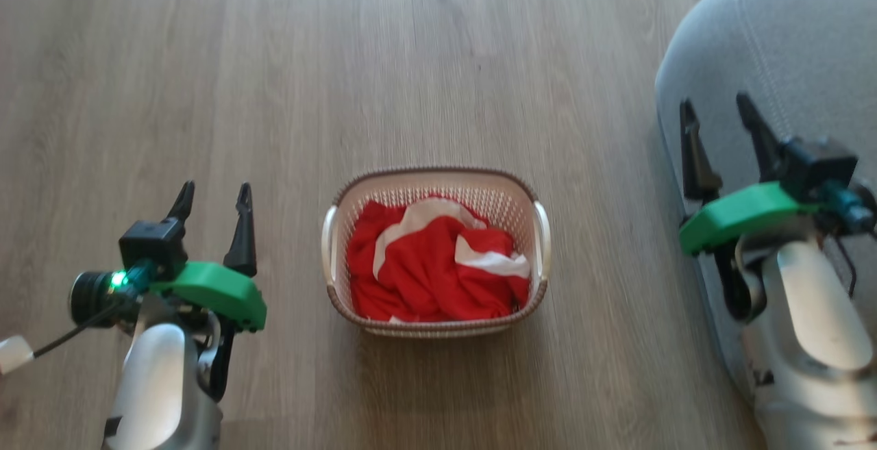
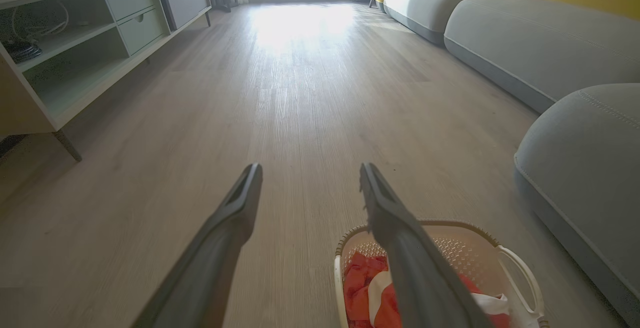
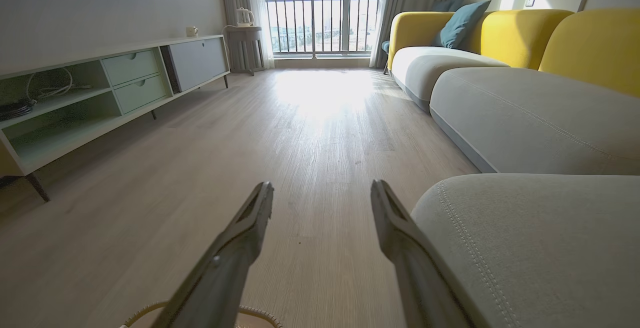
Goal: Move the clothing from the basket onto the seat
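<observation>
The cream basket (image 1: 541,231) with a brown rim stands on the wood floor at the centre of the head view. Crumpled red clothing (image 1: 425,272) with white stripes fills it. The grey seat (image 1: 781,32) rises at the right edge. My left gripper (image 1: 214,193) hovers open to the left of the basket, nothing between its fingers. My right gripper (image 1: 716,106) stands open over the seat's near edge, also empty. In the left wrist view the basket (image 2: 480,235) and clothing (image 2: 365,288) lie under the right finger, with the seat (image 2: 585,158) at the right. The right wrist view has the seat (image 3: 540,238) beside my open gripper (image 3: 322,188).
A long low TV cabinet (image 3: 100,93) runs along the left wall. More grey cushions (image 3: 520,113) with yellow backs line the right side, and a balcony door (image 3: 320,18) stands at the far end. Bare wood floor (image 1: 425,59) stretches ahead of the basket.
</observation>
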